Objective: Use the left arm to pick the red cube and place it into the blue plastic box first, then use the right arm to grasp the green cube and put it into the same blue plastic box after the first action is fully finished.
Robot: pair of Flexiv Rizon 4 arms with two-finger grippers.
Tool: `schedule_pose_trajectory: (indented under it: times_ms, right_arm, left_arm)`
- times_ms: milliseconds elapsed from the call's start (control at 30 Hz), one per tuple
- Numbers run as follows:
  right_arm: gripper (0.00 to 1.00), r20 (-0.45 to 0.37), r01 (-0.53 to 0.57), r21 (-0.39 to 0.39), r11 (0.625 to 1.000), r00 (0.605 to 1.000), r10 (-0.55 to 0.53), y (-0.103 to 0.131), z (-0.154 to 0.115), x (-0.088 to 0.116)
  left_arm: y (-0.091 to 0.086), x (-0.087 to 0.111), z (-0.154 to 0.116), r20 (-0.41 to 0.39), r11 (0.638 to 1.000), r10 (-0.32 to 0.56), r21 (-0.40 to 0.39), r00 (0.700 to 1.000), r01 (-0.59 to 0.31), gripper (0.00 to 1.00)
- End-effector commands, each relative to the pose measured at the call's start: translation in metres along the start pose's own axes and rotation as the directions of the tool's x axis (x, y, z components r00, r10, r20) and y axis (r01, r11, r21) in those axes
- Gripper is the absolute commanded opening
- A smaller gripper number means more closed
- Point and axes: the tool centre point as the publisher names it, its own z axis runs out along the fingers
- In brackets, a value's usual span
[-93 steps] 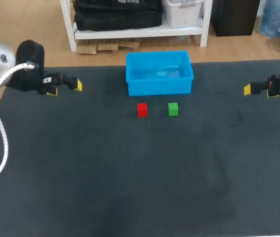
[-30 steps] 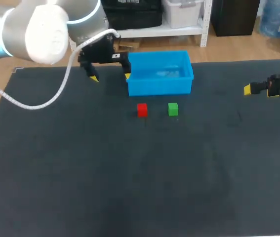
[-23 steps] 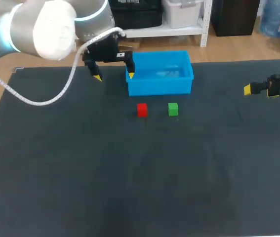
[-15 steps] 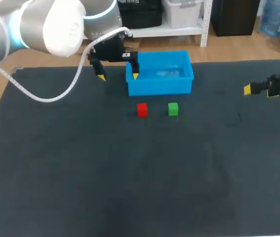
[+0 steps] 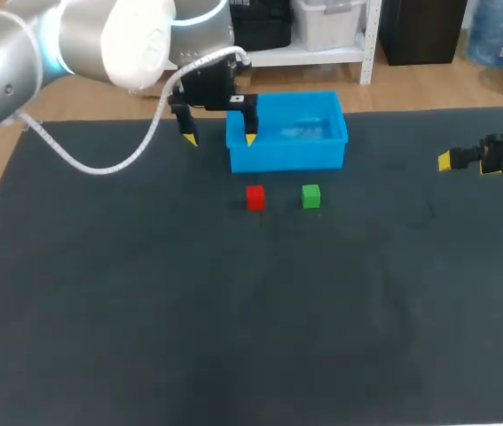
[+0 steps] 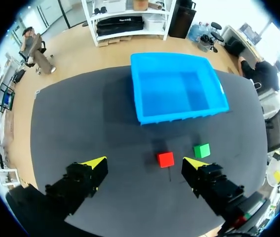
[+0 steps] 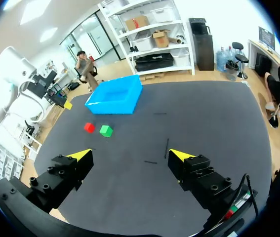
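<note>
Blue plastic box (image 5: 286, 158) stands at the 12 o'clock side of the dark table (image 5: 233, 311) in the head view. The red cube (image 5: 255, 197) and green cube (image 5: 311, 196) sit on the mat just at 6 o'clock of its front wall, apart from each other, red at 9 o'clock of green. The left gripper (image 5: 220, 139) hangs at the box's near left corner, fingers spread and holding nothing. Its height above the mat cannot be judged here. The right gripper (image 5: 446, 161) is at the 3 o'clock edge, seen side-on, so its spread is not readable.

Left wrist view: the left gripper (image 6: 144, 163) is released, with both yellow tips wide apart. The red cube (image 6: 165, 159) lies on the mat below the gap, nearer the right finger and untouched. The green cube (image 6: 202, 150) lies just beyond that finger, and the box (image 6: 184, 116) is further ahead.

Right wrist view: this settles the right gripper (image 7: 130, 154), which is released and grasping nothing. Box (image 7: 112, 106) and both cubes lie well ahead at about 11 o'clock. The left arm (image 7: 19, 84) shows beyond them.
</note>
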Motion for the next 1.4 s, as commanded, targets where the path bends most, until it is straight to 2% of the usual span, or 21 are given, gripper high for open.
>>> schedule_pose_trajectory:
  times_ms: [33, 400, 567, 733, 933, 1200, 1400]
  right_arm:
    - [1.00, 0.000, 0.001, 0.001, 1.000, 1.000, -0.001, 0.000, -0.001, 0.000]
    - [1.00, 0.000, 0.001, 0.001, 1.000, 1.000, -0.001, 0.000, -0.001, 0.000]
    - [1.00, 0.000, 0.001, 0.001, 1.000, 1.000, -0.001, 0.000, -0.001, 0.000]
    - [1.00, 0.000, 0.001, 0.001, 1.000, 1.000, -0.001, 0.000, -0.001, 0.000]
    - [1.00, 0.000, 0.001, 0.001, 1.000, 1.000, -0.001, 0.000, -0.001, 0.000]
    - [1.00, 0.000, 0.001, 0.001, 1.000, 1.000, -0.001, 0.000, -0.001, 0.000]
    - [1.00, 0.000, 0.001, 0.001, 1.000, 1.000, -0.001, 0.000, -0.001, 0.000]
  left_arm:
    - [0.005, -0.002, 0.001, -0.010, 1.000, 0.010, 0.016, 1.000, -0.010, 1.00]
    - [0.025, 0.007, -0.004, -0.010, 0.999, 0.040, 0.024, 0.999, -0.040, 1.00]
    - [0.024, 0.009, -0.001, -0.017, 0.999, 0.037, 0.013, 0.999, -0.037, 1.00]
    - [0.013, 0.005, 0.000, -0.014, 1.000, 0.005, 0.000, 1.000, -0.005, 1.00]
    - [-0.008, 0.001, 0.005, -0.022, 0.998, -0.064, -0.009, 0.998, 0.064, 1.00]
    - [-0.038, 0.001, 0.013, -0.034, 0.994, -0.105, -0.036, 0.994, 0.104, 1.00]
    - [-0.055, 0.002, 0.013, -0.037, 0.991, -0.126, -0.054, 0.991, 0.124, 1.00]
